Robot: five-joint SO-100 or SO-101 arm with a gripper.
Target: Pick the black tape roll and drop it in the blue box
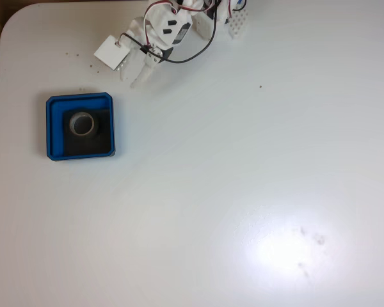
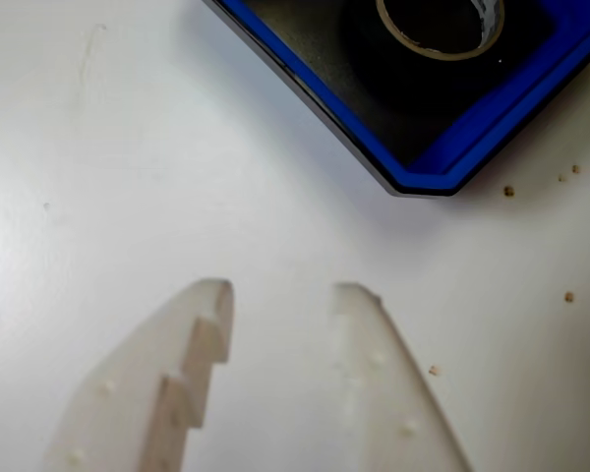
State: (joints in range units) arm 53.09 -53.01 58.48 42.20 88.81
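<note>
Seen from above, the blue box (image 1: 80, 126) sits on the white table (image 1: 243, 179) toward nine o'clock of the frame, a shallow square tray with clipped corners, a bright blue rim and a black floor. Inside it lies the black tape roll (image 1: 82, 124), flat on the floor and a little toward the tray's twelve o'clock side; it reads as a small dark ring with a pale inner core, its hole showing the black floor beneath. At about one o'clock from the box, well apart from it, the white arm reaches in from the top edge with red and black wires looped over it, and the gripper (image 1: 139, 75) points down toward seven o'clock with nothing between its fingers. A few small dark specks dot the table near the box. Turning to the view that rides on the gripper, the two pale fingers (image 2: 192, 364) stand spread apart over bare table at six o'clock, empty. One corner of the box (image 2: 442, 157) fills the one o'clock area, and the roll (image 2: 413, 44) rests on its black floor, its tan core edge catching light. Brown crumbs (image 2: 508, 191) lie just beside the box corner.
</note>
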